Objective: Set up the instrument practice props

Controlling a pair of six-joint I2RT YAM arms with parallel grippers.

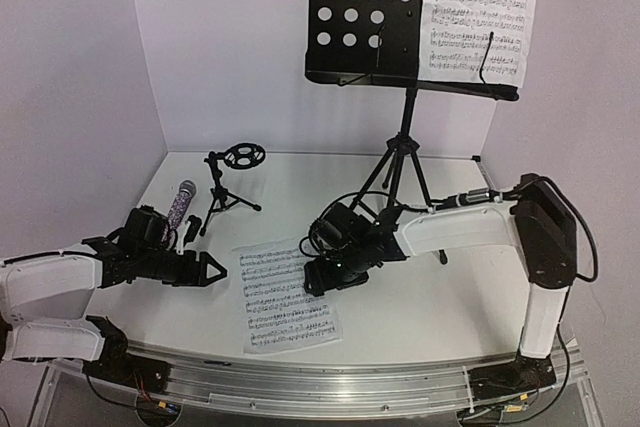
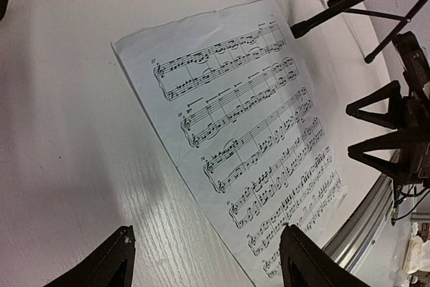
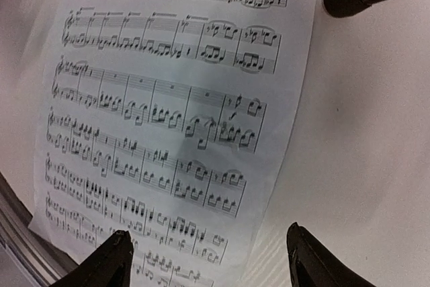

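A white sheet-music page (image 1: 285, 297) lies flat on the table between both grippers; it also shows in the left wrist view (image 2: 242, 126) and the right wrist view (image 3: 168, 112). My left gripper (image 1: 212, 270) is open and empty at the page's left edge (image 2: 205, 250). My right gripper (image 1: 318, 275) is open and empty over the page's right edge (image 3: 208, 257). The tall black music stand (image 1: 400, 77) stands at the back with a second page (image 1: 478, 12) on its perforated tray. The small mic stand (image 1: 228, 182) is at the back left, the glittery purple microphone (image 1: 182, 202) lying beside it.
The music stand's tripod legs (image 1: 395, 182) spread just behind my right arm; one leg tip shows in the right wrist view (image 3: 342, 1). White walls close in the back and sides. A metal rail (image 1: 320, 382) runs along the table's near edge.
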